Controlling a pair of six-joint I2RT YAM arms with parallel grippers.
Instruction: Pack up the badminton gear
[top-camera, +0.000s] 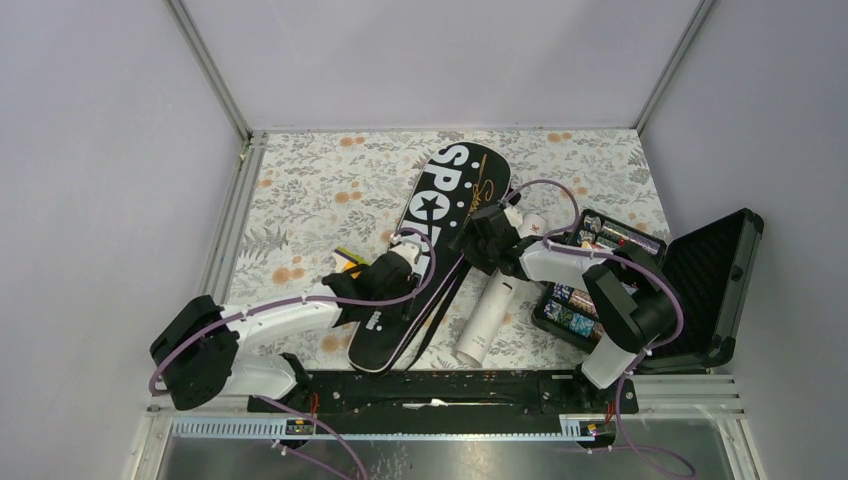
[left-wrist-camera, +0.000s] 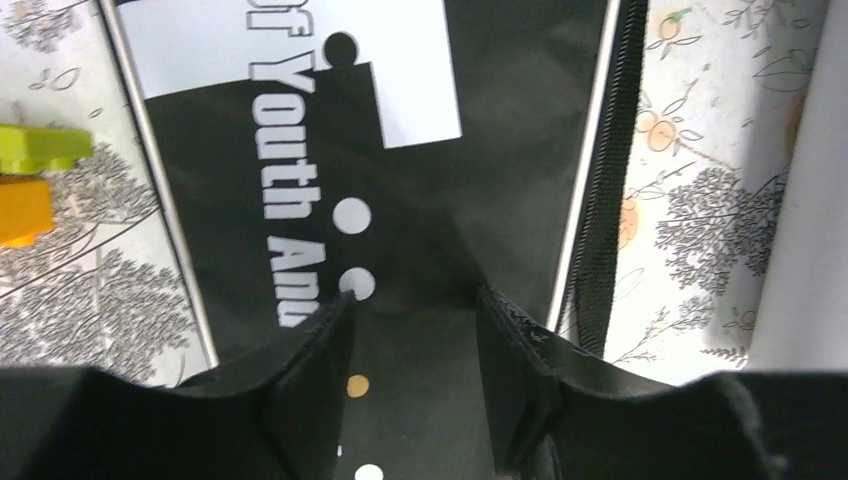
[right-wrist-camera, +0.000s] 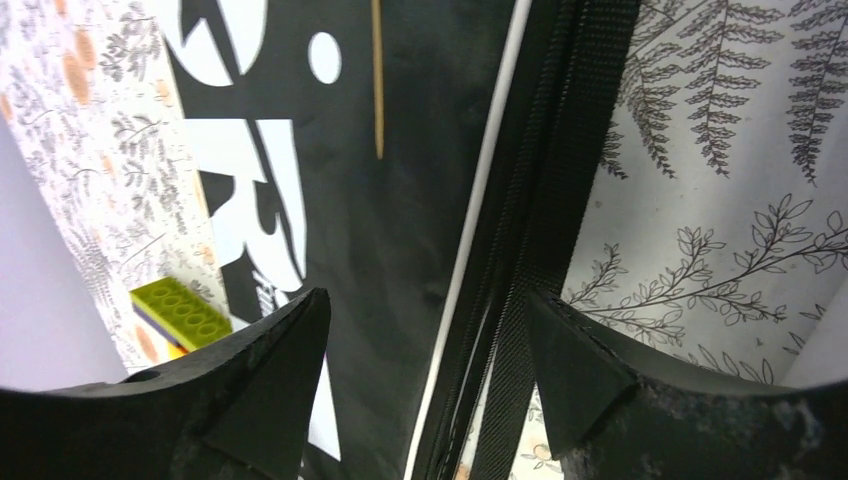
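Note:
The black racket bag (top-camera: 440, 215) lettered "SPORT" lies diagonally across the middle of the table. My left gripper (top-camera: 385, 285) hovers low over the bag's narrow lower part (left-wrist-camera: 420, 150). Its jaws stand partly apart (left-wrist-camera: 415, 300), with flat bag fabric showing between them. My right gripper (top-camera: 482, 235) is at the bag's right edge and is open (right-wrist-camera: 425, 300). Its fingers straddle the bag's white piping, zip and black strap (right-wrist-camera: 545, 200). A long white tube (top-camera: 490, 310) lies right of the bag, also seen as a white tube edge (left-wrist-camera: 812, 200).
A black hard case (top-camera: 715, 275) stands open at the right, holding colourful foil-wrapped items (top-camera: 585, 300). Green and orange toy bricks (left-wrist-camera: 35, 170) lie left of the bag, the green brick (right-wrist-camera: 185, 312) showing in the right wrist view too. Grey walls enclose the floral-patterned table.

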